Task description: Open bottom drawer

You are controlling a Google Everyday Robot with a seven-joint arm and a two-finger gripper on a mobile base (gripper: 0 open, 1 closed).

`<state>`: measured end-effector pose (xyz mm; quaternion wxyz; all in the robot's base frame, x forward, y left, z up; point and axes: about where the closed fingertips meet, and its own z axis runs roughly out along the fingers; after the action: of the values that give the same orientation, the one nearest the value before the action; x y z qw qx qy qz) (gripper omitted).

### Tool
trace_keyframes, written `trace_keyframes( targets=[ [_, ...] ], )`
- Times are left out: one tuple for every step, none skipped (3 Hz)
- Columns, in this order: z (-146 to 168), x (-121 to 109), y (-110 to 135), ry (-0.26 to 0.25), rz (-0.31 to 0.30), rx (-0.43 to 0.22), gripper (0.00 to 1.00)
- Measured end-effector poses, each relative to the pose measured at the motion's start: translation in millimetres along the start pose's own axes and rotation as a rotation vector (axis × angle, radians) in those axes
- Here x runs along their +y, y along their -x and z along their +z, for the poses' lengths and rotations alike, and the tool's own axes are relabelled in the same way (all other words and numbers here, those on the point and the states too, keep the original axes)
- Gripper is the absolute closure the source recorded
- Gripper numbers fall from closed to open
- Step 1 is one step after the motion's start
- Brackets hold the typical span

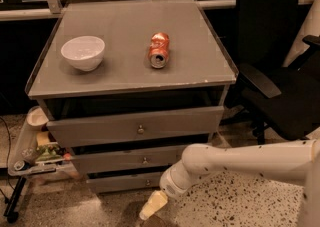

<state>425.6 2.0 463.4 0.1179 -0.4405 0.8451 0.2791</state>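
Note:
The bottom drawer [117,183] is the lowest and narrowest grey front of the cabinet, with a small round metal knob [148,182] at its centre. Its front stands close under the middle drawer [125,162], and none of its inside shows. My gripper [152,205] is cream-coloured, on the end of the white arm [235,163] that reaches in from the right. It hangs low near the floor, just below and slightly right of the bottom drawer's knob, pointing down and to the left. It holds nothing that I can see.
On the cabinet top [200,66] are a white bowl [83,52] and a crushed red can [159,50]. The top drawer [135,127] is the widest. A black office chair [280,71] stands to the right. A small cart with clutter [35,151] stands to the left.

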Motion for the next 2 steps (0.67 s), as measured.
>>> trace_keyframes(
  targets=[
    [48, -25, -34, 0.029, 0.068, -0.002, 0.00],
    [62, -20, -44, 0.057, 0.088, 0.007, 0.00]
  ],
)
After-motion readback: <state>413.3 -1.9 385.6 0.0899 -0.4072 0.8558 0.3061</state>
